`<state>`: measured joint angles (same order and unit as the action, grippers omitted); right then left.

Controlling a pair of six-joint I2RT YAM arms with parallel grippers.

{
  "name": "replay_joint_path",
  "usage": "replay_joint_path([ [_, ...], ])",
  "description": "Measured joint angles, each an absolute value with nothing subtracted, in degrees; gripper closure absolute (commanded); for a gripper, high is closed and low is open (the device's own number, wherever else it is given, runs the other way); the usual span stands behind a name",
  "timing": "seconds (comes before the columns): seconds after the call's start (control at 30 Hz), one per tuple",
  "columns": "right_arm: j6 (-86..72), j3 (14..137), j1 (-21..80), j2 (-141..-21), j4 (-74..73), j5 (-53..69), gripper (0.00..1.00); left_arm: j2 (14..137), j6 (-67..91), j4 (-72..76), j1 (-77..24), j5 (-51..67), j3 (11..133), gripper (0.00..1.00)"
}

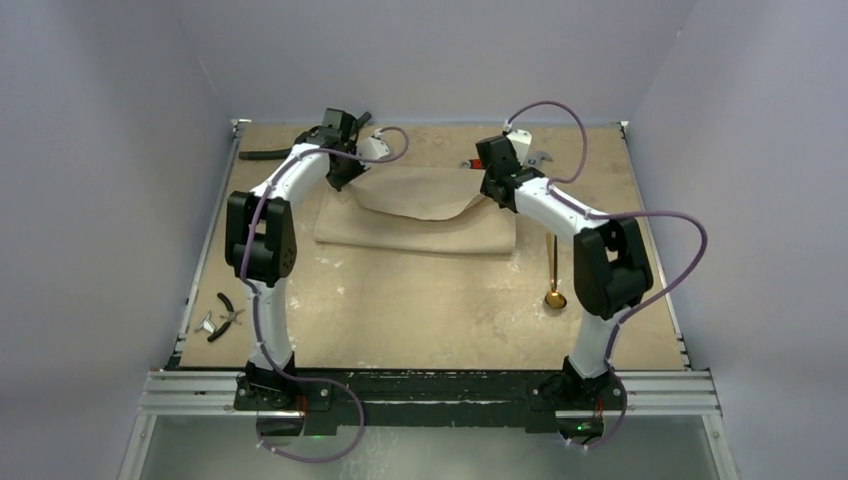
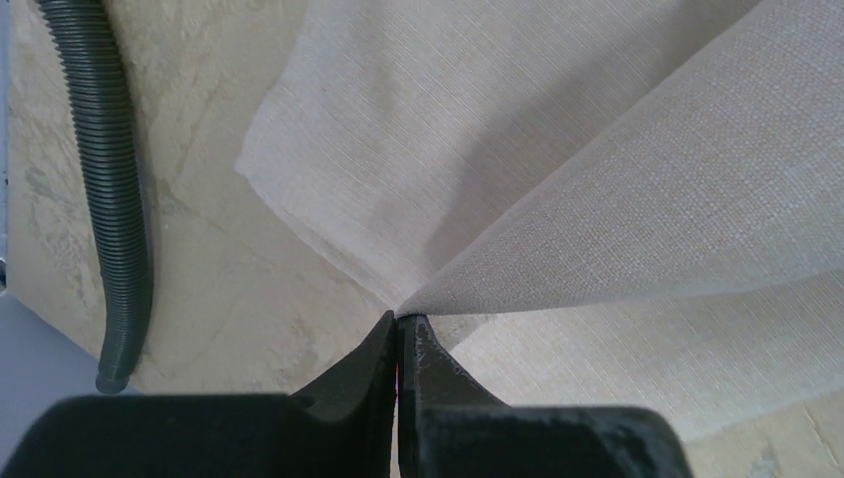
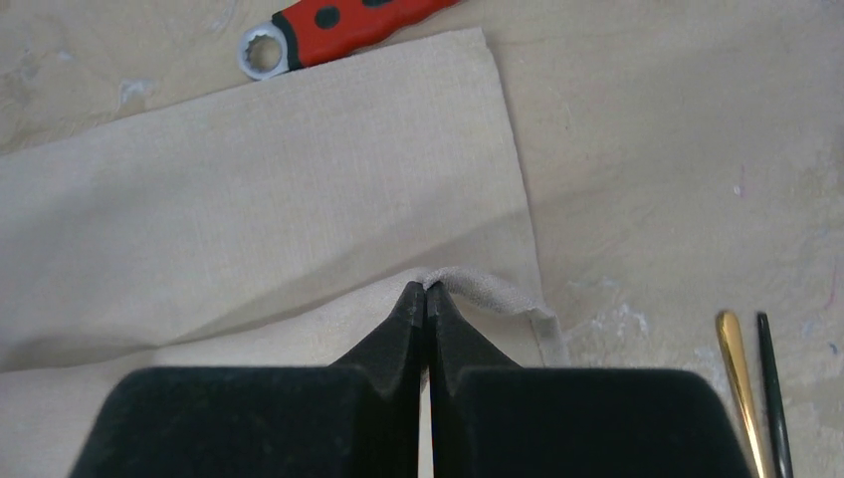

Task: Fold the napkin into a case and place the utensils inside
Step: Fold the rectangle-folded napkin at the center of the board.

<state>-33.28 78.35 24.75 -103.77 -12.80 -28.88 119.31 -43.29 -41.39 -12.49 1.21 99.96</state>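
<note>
Currently, napkin [image 1: 420,225]: one, on the table [image 1: 400,310], near edge lifted.
Left gripper [image 2: 398,321]: clenched on one napkin corner.
Right gripper [image 3: 426,289]: clenched on another corner.
Spoon [image 1: 553,268]: one, right of napkin.

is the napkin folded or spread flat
Mid-fold: the left gripper and right gripper each pinch the napkin, one layer lifted over another lying flat.

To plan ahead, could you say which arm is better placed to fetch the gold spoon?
Probably right: the spoon lies beside the right arm, across the napkin from the left gripper. The right gripper must release its corner first.
</note>
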Motion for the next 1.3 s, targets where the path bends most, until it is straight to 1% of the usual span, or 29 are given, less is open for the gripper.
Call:
replay_joint_path([
  [0.13, -31.8, 82.6, 23.5, -110.0, -11.5, -28.8, 1.0, 122.5, -42.4, -40.3, -12.5, -0.6, 103.0, 1.0],
  [0.37, -30.4, 88.2, 21.5, -117.0, -10.1, -27.8, 1.0, 126.8, -41.5, -39.4, -12.5, -2.6, 106.7, 1.0],
  [0.4, -30.2, 89.2, 21.2, -118.0, -10.0, -27.6, 0.98, 127.3, -41.5, -39.3, -12.5, -2.9, 107.3, 1.0],
  [0.43, -30.0, 90.2, 20.9, -118.9, -9.9, -27.4, 0.92, 127.7, -41.5, -39.0, -12.5, -3.1, 107.7, 1.0],
  [0.47, -29.9, 91.3, 20.6, -119.8, -9.7, -27.3, 0.88, 128.0, -41.5, -38.4, -12.4, -3.3, 107.8, 0.96],
  [0.53, -29.5, 93.2, 20.1, -121.4, -9.3, -27.0, 0.82, 128.4, -41.5, -37.5, -12.4, -3.8, 107.8, 0.78],
  [0.57, -29.3, 94.1, 19.8, -122.1, -9.3, -27.0, 0.76, 128.6, -41.5, -36.9, -12.3, -4.3, 107.8, 0.7],
  [0.63, -29.2, 96.7, 19.4, -124.1, -9.0, -26.6, 0.59, 128.9, -41.2, -35.6, -12.3, -5.5, 107.8, 0.6],
  [0.67, -29.1, 97.8, 19.1, -125.1, -8.8, -26.3, 0.52, 128.9, -41.1, -34.8, -12.2, -5.9, 107.8, 0.55],
  [0.7, -29.0, 98.7, 18.9, -126.0, -8.7, -26.2, 0.47, 129.0, -40.8, -34.1, -12.2, -6.3, 107.8, 0.52],
  [0.73, -28.9, 99.5, 18.7, -126.7, -8.6, -26.1, 0.45, 129.0, -40.6, -33.3, -12.1, -6.8, 107.8, 0.51],
  [0.77, -28.7, 100.3, 18.5, -127.5, -8.6, -26.0, 0.44, 129.0, -40.3, -32.7, -12.0, -7.1, 107.8, 0.5],
  [0.83, -28.4, 102.0, 18.2, -129.2, -8.6, -26.1, 0.35, 129.2, -39.7, -31.6, -11.9, -8.0, 108.3, 0.49],
  [0.87, -28.4, 102.6, 18.1, -129.8, -8.6, -26.2, 0.33, 129.4, -39.5, -31.2, -11.8, -8.2, 108.6, 0.49],
  [0.97, -27.8, 105.0, 17.8, -131.3, -8.7, -27.6, 0.29, 129.9, -38.0, -30.4, -11.3, -8.8, 110.8, 0.46],
  [1.03, -27.4, 105.7, 17.6, -131.4, -8.7, -28.6, 0.27, 130.0, -36.8, -30.7, -10.9, -8.8, 113.1, 0.41],
  [1.13, -26.9, 105.1, 17.6, -130.3, -7.7, -30.0, 0.26, 130.0, -35.0, -30.6, -10.0, -8.5, 116.5, 0.39],
  [1.2, -26.7, 103.2, 17.6, -128.4, -6.7, -30.6, 0.27, 129.6, -34.0, -30.5, -9.5, -8.0, 117.1, 0.4],
  [1.3, -26.8, 99.8, 17.6, -125.0, -6.1, -30.9, 0.33, 128.9, -33.0, -31.6, -9.3, -6.1, 115.7, 0.41],
])
